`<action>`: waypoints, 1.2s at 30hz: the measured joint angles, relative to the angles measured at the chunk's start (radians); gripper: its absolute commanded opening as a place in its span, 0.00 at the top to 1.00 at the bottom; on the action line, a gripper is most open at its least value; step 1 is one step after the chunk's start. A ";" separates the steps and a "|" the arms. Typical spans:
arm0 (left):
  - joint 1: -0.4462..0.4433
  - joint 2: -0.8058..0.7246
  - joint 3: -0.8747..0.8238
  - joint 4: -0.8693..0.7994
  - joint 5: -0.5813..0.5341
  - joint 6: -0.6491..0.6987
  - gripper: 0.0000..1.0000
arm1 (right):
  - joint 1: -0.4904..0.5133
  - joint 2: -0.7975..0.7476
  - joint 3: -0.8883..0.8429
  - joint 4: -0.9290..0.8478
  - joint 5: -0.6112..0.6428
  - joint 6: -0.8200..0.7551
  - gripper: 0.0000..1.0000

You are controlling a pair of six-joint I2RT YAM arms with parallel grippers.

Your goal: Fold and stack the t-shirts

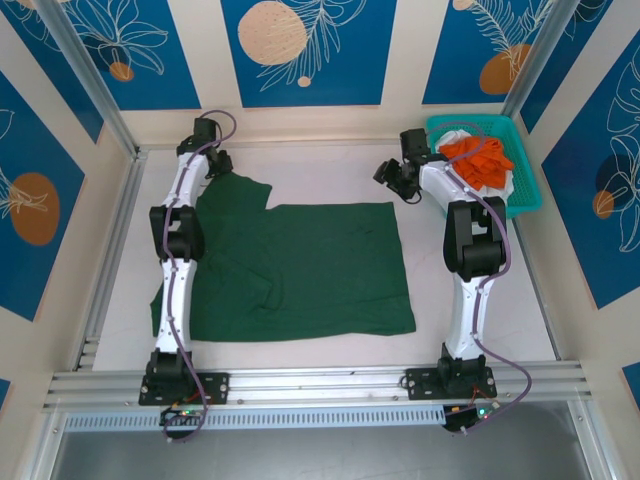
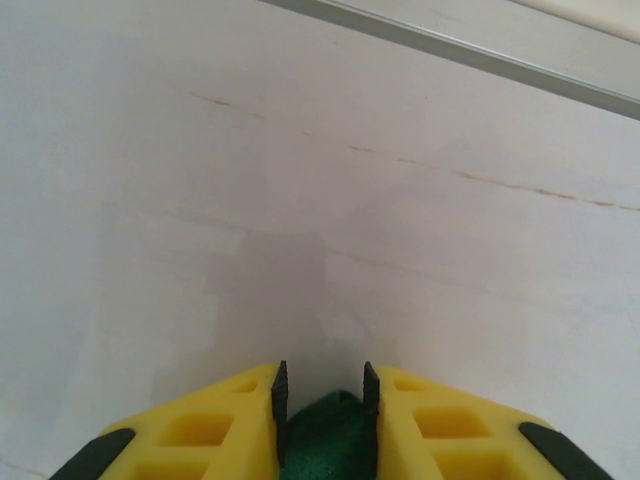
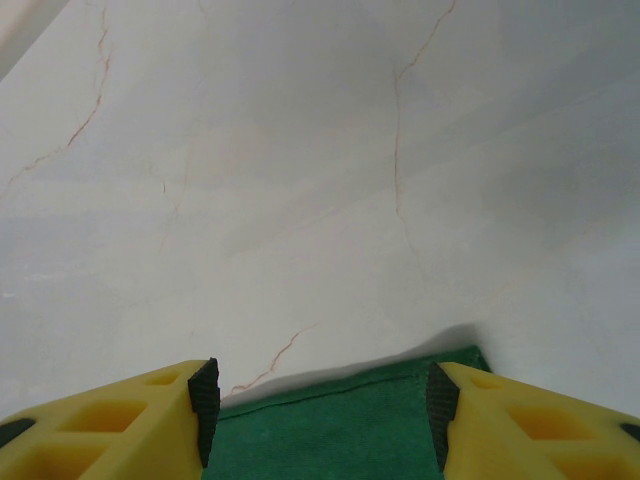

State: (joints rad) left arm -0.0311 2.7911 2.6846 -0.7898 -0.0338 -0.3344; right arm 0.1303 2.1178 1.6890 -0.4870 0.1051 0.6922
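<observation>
Left gripper (image 2: 322,388): clamped on a bunch of the dark green short-sleeved cloth t-shirt (image 1: 300,270).
Right gripper (image 3: 320,385): jaws apart, shirt corner between them, pale veined desk (image 3: 300,200) ahead.

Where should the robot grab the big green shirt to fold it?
Pinch the green t-shirt at its far right corner, coming straight down from above. It lies flat on the table, so only an edge gives the fingers something to nip. The open right gripper straddles that hem; the left gripper pinches cloth at the far left.
</observation>
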 measured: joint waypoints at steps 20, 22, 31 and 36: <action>-0.037 -0.007 0.000 -0.019 0.015 -0.007 1.00 | -0.021 0.091 0.063 -0.042 0.000 0.021 0.51; -0.041 -0.007 0.000 -0.019 0.016 -0.006 1.00 | -0.020 0.130 0.115 -0.076 0.010 0.022 0.54; -0.050 -0.036 -0.047 -0.018 0.014 -0.006 1.00 | -0.002 0.195 0.199 -0.203 0.099 0.044 0.57; -0.050 -0.045 -0.050 -0.018 0.014 -0.005 1.00 | 0.011 0.195 0.201 -0.247 0.128 0.067 0.60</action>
State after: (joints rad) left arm -0.0811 2.7457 2.6343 -0.8078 -0.0200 -0.3393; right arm 0.1410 2.3123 1.8904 -0.7338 0.2329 0.7593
